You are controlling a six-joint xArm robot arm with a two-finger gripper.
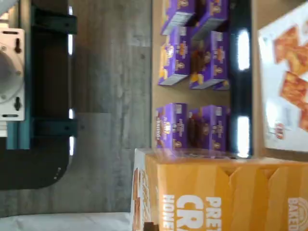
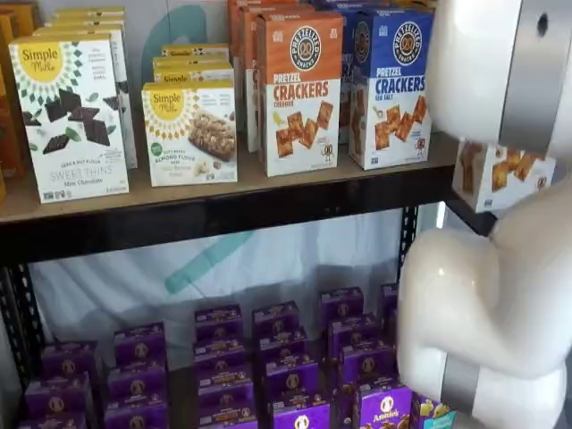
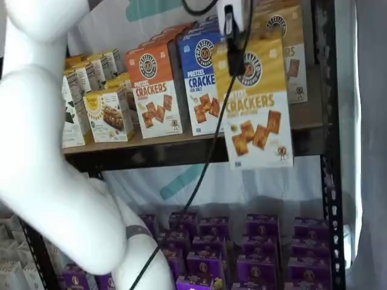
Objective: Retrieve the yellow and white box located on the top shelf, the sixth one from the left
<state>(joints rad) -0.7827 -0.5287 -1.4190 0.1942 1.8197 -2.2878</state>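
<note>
One box mattered: the yellow and white pretzel-cracker carton (image 3: pixel 257 103) hung in the air clear of the tan wooden top shelf with its black front rail (image 3: pixel 181 151), out in front of the board and partly below it. The black fingers (image 3: pixel 234 51) were clamped on its yellow top edge, so the gripper (image 3: pixel 233 36) was closed on the box, with the carton dangling straight under them.

My guess is it's light, thin cardboard, stiff on the edges but easy to dent on the wide faces, a bit slick from the print. Pinching near the top works, though it might swing.

Only that shelf view showed the grip. In the other one the white arm (image 2: pixel 500 268) blocked nearly everything, leaving just a corner of the carton (image 2: pixel 500 174). The wrist view caught the carton's yellow upper panel (image 1: pixel 226 192) close up, with small purple boxes (image 1: pixel 192 62) on the level beyond it.
</note>
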